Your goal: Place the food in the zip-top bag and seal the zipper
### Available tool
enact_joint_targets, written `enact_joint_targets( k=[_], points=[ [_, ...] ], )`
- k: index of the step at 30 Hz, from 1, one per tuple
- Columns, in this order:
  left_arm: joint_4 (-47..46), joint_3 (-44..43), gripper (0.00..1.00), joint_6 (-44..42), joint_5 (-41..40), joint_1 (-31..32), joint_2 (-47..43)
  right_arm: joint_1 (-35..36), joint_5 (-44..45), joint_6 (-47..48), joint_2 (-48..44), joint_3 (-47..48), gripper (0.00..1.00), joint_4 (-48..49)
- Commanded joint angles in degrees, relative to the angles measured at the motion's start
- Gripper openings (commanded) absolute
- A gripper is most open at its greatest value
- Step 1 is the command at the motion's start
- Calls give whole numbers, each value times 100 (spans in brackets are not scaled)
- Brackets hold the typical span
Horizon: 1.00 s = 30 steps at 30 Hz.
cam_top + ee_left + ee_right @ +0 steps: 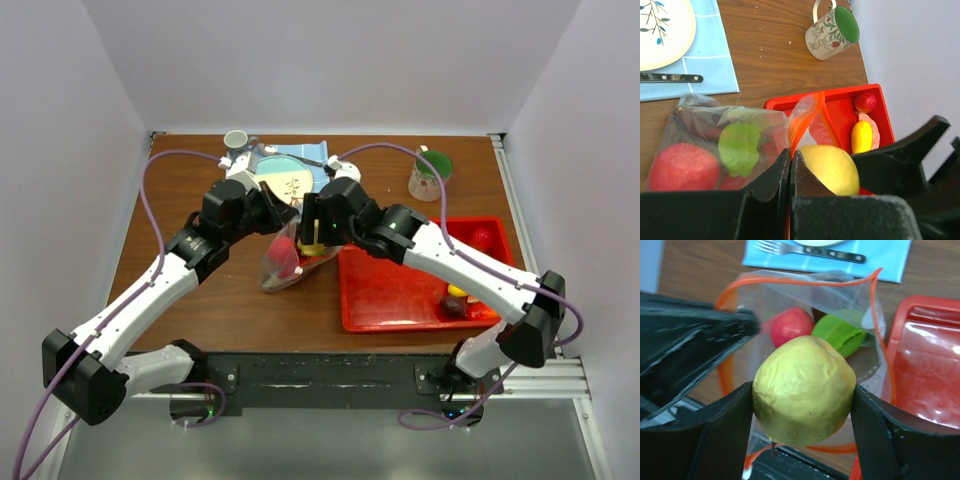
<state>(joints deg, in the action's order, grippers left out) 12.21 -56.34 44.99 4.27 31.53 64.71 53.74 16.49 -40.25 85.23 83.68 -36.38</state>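
The clear zip-top bag (283,264) hangs over the table left of the tray, its mouth held open. My left gripper (790,155) is shut on the bag's mouth edge, pinching the orange-red zipper (802,120). Inside the bag (700,125) lie a red fruit (682,167) and a green piece (739,147). My right gripper (802,400) is shut on a yellow fruit (802,392), holding it just over the open mouth ringed by the zipper (805,282). The same fruit (832,167) shows beside my left fingers. More food, a red piece (866,101) and a yellow piece (861,136), sits in the tray.
A red tray (400,300) stands right of the bag. Behind it is a patterned mug (430,175) with a green inside. A plate (285,183) on a blue mat, a knife (670,77), a fork (810,251) and another mug (832,31) lie at the back.
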Motion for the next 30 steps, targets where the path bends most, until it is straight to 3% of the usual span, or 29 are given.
enact_joint_targets(
  k=[1,2,5,10,13,17,20,26,30],
  points=[
    [-289,-53,0,54,21,11,-178,-21,609,-211,-103,394,78,-184],
    [-306,-44,0,53,21,2,-195,-21,758,-220,-138,395,88,-220],
    [-315,-35,0,45,56,2,-187,-21,1004,-133,-287,587,99,-430],
    [-394,-9,0,71,109,11,-186,-100,1593,-106,-541,992,99,-1273],
    [-360,-9,0,71,135,11,-213,-748,1691,-176,-893,608,99,-1783],
    [-324,0,0,36,135,11,-274,-2678,1261,-1,-1990,-543,99,-1864],
    [-307,9,0,18,205,11,-257,-3585,1339,193,-2309,-1247,99,-1960],
    [-351,61,0,1,293,2,-274,-4826,814,456,-2476,-2697,99,-1452],
    [-403,123,0,1,320,2,-283,-5188,452,483,-2292,-3401,99,-986]
  ],
)
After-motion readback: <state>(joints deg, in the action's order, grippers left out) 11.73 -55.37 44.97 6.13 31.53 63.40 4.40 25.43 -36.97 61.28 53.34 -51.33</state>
